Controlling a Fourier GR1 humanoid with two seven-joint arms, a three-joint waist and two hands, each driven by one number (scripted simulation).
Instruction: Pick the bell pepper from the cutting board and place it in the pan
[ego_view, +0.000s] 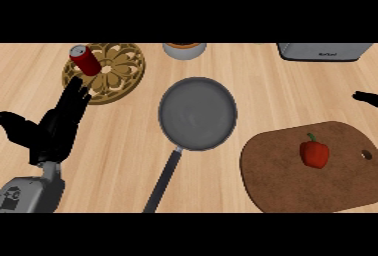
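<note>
A red bell pepper (315, 153) with a green stem lies on the brown cutting board (284, 185) at the lower right. The grey pan (198, 113) rests in the middle of the counter, empty, its long handle pointing down toward the lower edge. My left hand (60, 122) rests open at the left, fingers straight and pointing up, well away from both pan and pepper. Only a black tip of my right hand (366, 97) shows at the right edge, above the board and apart from the pepper.
A red can (85, 60) stands on a round patterned trivet (112, 71) at the upper left. A bowl (184, 49) sits at the top centre and a grey toaster (325, 51) at the top right. Bare wood lies between pan and board.
</note>
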